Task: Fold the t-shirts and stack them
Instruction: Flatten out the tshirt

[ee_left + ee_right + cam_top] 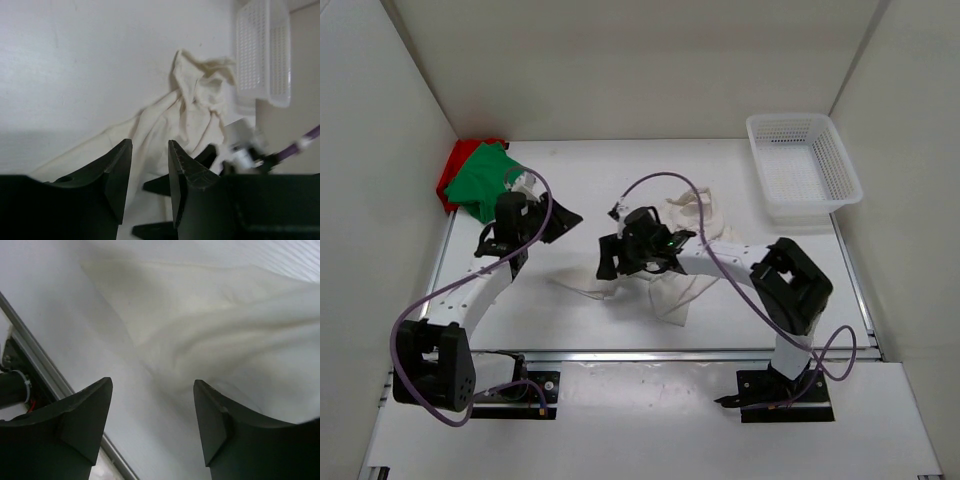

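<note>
Above the soft, wrinkled white t-shirt (215,340), the right gripper (152,422) stood wide apart and empty, the left gripper (150,172) seemingly parted slightly.

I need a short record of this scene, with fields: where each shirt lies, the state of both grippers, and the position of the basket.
green shirt: far left corner, lying partly over the red one
red shirt: beneath the green, only its edge shows
white shirt: mid-table, crumpled, not folded
left gripper: open, holding nothing
right gripper: open, above the white shirt, holding nothing
basket: far right corner, apart from all shirts
</note>
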{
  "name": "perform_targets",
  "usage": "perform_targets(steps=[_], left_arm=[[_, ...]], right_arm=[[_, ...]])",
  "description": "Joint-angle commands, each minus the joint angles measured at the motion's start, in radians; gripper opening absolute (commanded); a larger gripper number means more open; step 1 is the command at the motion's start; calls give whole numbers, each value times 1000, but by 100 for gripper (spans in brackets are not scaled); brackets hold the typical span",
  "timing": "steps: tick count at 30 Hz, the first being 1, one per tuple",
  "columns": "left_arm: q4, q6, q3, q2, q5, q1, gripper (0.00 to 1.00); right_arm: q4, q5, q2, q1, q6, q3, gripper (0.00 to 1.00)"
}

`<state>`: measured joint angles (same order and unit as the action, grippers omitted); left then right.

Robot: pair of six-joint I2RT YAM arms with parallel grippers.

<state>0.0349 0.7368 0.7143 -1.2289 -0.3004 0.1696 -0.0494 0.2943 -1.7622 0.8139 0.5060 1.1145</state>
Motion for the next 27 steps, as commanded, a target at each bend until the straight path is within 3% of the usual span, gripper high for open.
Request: perform_targets(steps=[1,5,8,9,10,13,19,21,24,27], left_arm=[[10,-11,106,25,-48,-64,46],[-4,9,106,52,-66,-71,46],[-15,0,83,62,-63,-74,45],[-24,7,73,63,-71,-84,46],[-26,15,62,69,-71,-78,46],[-50,19,53,71,-69,-71,46],[-49,19,25,75,-79,-74,45],[-55,21,13,80,-77,-73,46],[-50,15,8,83,-75,-68,45],[-64,22,-1,86,-81,-67,45]], right_arm=[[-99,-111,-112,60,-60,119,65],[-174,-188,-241,65,-66,252,63],[-225,-285,-263,70,-83,284,55],[-239,-291,-255,74,-92,274,42],[-236,-326,-240,76,-92,272,23],[-215,-342,-176,65,-96,211,0],[-230,-353,30,16,-139,134,4],[-263,-264,49,-15,-143,134,31],[-276,-218,23,16,-129,127,53],[-233,-169,-16,45,-101,110,59]])
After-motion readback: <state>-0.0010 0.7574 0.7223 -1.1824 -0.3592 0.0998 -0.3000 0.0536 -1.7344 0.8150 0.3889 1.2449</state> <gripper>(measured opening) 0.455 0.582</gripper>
